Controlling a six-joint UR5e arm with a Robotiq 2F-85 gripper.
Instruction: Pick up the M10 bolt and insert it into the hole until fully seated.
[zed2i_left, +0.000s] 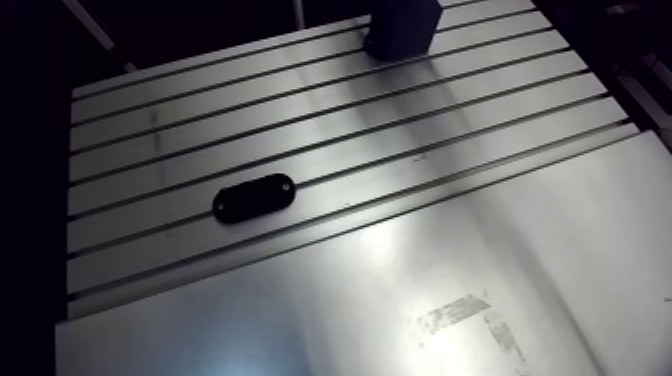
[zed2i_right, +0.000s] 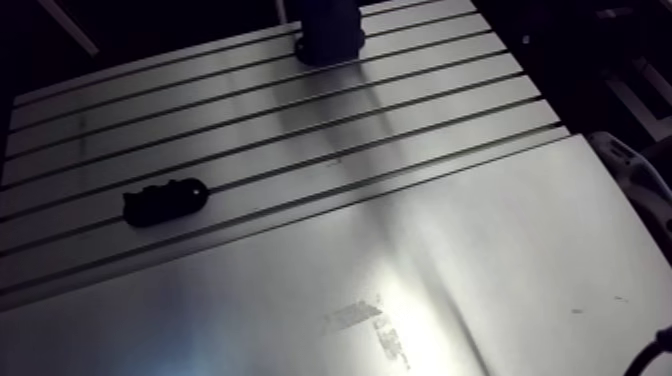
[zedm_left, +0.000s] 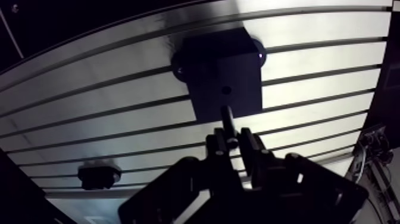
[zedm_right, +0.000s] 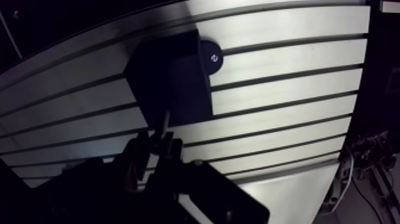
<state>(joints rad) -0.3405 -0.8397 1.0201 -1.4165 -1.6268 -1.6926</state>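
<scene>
The claw (zedm_left: 232, 142) was closed narrow on the M10 bolt (zedm_left: 228, 119), whose dark shank stuck out ahead of the fingertips toward the hole (zedm_left: 226, 90) in a dark block (zedm_left: 214, 65) standing just ahead on the slotted bench (zedm_left: 321, 77); whether the tip touched the block could not be told. A black oval plate (zed2i_left: 254, 197) lay flat on the bench off to the claw's side, well apart from the block. Only the wrist view showed the claw, bolt, hole and the screws in the round tabs at the block's base, while the arm view showed just block and plate.
</scene>
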